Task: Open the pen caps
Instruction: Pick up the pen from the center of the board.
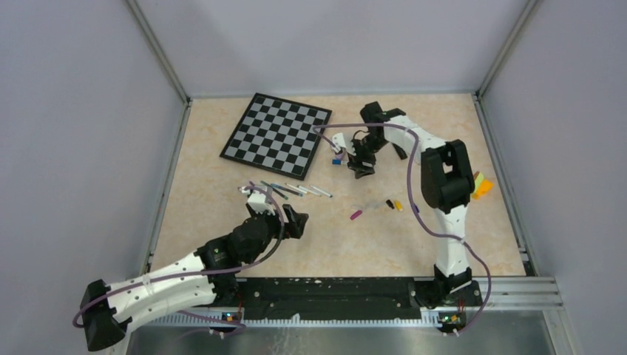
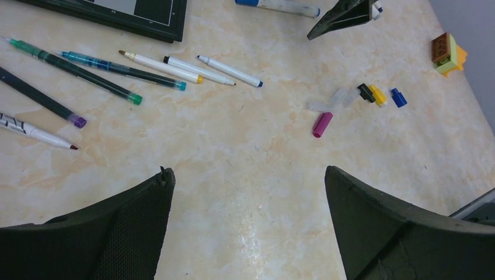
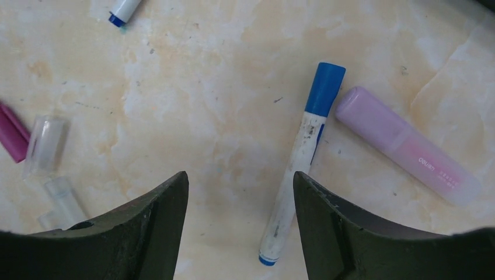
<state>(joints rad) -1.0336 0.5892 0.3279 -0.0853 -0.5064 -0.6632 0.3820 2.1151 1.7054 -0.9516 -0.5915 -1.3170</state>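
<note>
From above, the pens are too small to tell cap from body, and the right gripper (image 1: 361,167) hides the table (image 1: 355,251) right under it. In the right wrist view the magenta cap (image 3: 11,139) is cut off by the left edge. A second white pen (image 3: 124,8) shows only its blue end at the top edge, and the lower of the two clear caps (image 3: 48,143) is partly behind a finger. The left arm lies low, stretched from the near left corner toward the middle. The left gripper (image 2: 248,175) hangs over bare table with its jaws spread wide and nothing between them. The row of pens (image 2: 87,67) lies ahead and to its left below the chessboard (image 2: 149,14). Ahead to the right, the black cap (image 2: 366,92), yellow cap (image 2: 378,95) and loose blue cap (image 2: 398,97) lie close together, well apart from its fingers, and the block (image 2: 448,52) sits farther off. The right arm reaches far up the table and bends back, with its gripper pointing down just beside the chessboard's right corner. Its jaws stand apart and grip nothing. Below them the white marker (image 3: 300,163) lies slanted, its lower half running close along the inner edge of one finger. Its blue cap (image 3: 324,87) is still on, out beyond the fingertips. The pink highlighter (image 3: 405,146) lies just beside that cap, outside the jaws.
</note>
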